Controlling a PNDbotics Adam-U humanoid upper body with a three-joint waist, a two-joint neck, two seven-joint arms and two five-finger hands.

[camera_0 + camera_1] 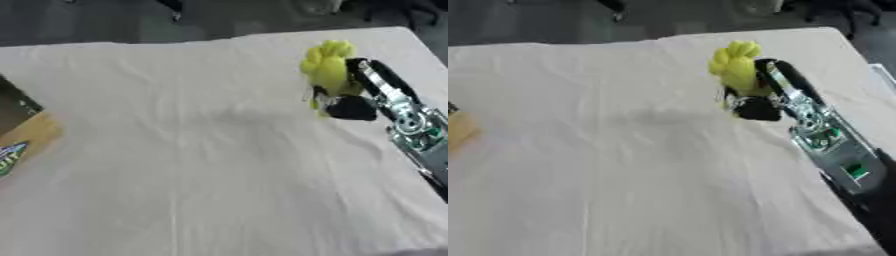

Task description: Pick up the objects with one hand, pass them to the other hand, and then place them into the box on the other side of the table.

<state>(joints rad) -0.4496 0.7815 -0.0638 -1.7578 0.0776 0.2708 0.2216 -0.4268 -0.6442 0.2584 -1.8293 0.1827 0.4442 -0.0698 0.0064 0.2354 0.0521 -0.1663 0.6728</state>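
Note:
A yellow, lumpy soft object (328,67) is held above the white-covered table (192,165) at the right. My right hand (352,102) is shut on it, the black fingers curled round its lower part, and the silver forearm (824,135) comes in from the lower right. The box (19,131), brown cardboard with a dark inside and a printed flap, sits at the table's left edge. My left hand shows in neither view.
The white cloth lies wrinkled across the whole table. A dark floor runs beyond the far edge, and the table's right edge passes close under my right forearm.

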